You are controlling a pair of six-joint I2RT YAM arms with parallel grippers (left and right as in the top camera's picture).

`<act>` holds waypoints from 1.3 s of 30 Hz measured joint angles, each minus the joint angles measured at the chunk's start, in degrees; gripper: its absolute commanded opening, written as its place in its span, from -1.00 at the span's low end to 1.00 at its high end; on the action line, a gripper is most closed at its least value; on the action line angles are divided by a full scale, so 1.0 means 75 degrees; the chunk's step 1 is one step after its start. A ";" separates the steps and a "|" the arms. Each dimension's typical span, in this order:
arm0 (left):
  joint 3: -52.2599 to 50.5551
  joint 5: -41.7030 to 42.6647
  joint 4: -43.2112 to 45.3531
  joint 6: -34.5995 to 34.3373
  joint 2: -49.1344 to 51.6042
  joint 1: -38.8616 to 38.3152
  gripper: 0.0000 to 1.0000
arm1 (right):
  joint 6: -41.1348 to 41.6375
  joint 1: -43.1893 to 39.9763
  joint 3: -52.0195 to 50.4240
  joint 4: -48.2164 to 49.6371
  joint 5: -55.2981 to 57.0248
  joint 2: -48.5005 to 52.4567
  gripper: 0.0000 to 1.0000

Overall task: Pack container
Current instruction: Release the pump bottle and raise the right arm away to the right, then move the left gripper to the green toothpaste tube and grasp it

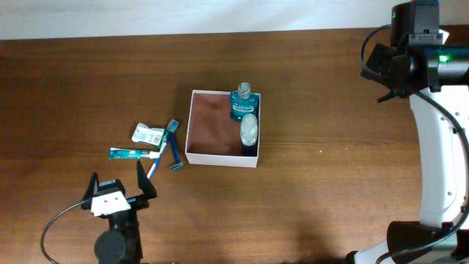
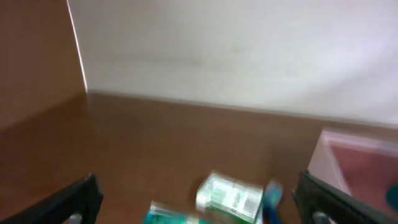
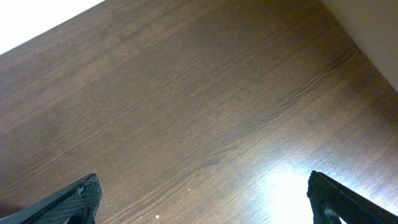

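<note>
The container (image 1: 212,126), a shallow white-walled box with a pinkish-brown inside, sits mid-table. A teal mouthwash bottle (image 1: 242,103) and a white tube-like item (image 1: 250,130) lie along its right side. To its left on the table lie a small white-and-green packet (image 1: 147,134), a teal toothpaste tube (image 1: 130,153) and a blue razor (image 1: 174,147). My left gripper (image 1: 119,189) is open and empty, just in front of these items; the left wrist view shows the packet (image 2: 230,196), blurred, and the container's corner (image 2: 354,158). My right gripper (image 1: 388,70) is open and empty at the far right.
The table's back edge meets a white wall (image 1: 183,15). The right arm's white body (image 1: 440,147) stands along the right side. The right wrist view shows only bare wood (image 3: 199,106).
</note>
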 measured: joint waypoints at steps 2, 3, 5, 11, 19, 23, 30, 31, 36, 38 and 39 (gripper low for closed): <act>-0.0020 0.0204 0.1029 0.0003 0.0000 0.0000 0.99 | -0.0003 0.0000 0.0000 -0.0003 -0.0006 0.0000 0.97; -0.0006 0.0382 0.1381 0.0000 -0.0006 0.0006 0.99 | 0.0000 0.0000 0.0000 -0.0003 -0.0003 0.0000 0.97; -0.0003 0.0816 0.1993 0.0003 -0.0009 0.0006 0.99 | 0.0000 0.0000 0.0000 -0.0003 -0.0006 0.0000 0.97; 0.0481 0.1373 0.1040 0.0003 0.0501 0.0006 0.99 | -0.0003 0.0000 0.0000 -0.0006 -0.0006 0.0000 0.97; 0.4718 0.1311 -0.1883 0.0006 0.4750 0.0006 0.99 | 0.0003 0.0000 0.0000 0.0000 -0.0044 0.0000 0.97; 0.6522 0.1352 -0.2672 0.0006 0.6709 0.0006 0.99 | 0.0000 0.0000 0.0000 -0.0003 -0.0061 0.0000 0.97; 0.7350 0.1489 -0.3124 -0.0268 0.8871 0.0009 0.99 | 0.0003 0.0000 0.0000 -0.0003 -0.0064 0.0000 0.97; 0.7350 0.1513 -0.3127 -0.0495 0.9046 0.0015 0.99 | 0.0000 0.0000 0.0000 -0.0003 -0.0064 0.0000 0.97; 0.7353 0.1542 -0.3555 -0.2002 0.9547 0.0181 0.84 | -0.0003 0.0000 0.0000 -0.0003 -0.0064 0.0000 0.97; 0.7353 0.1542 -0.3736 -0.2509 0.9702 0.0280 0.61 | -0.0003 0.0000 0.0000 0.0000 -0.0064 0.0000 0.97; 0.7356 0.1542 -0.3882 -0.2801 0.9783 0.0329 0.47 | -0.0006 0.0000 0.0000 -0.0003 -0.0064 0.0000 0.97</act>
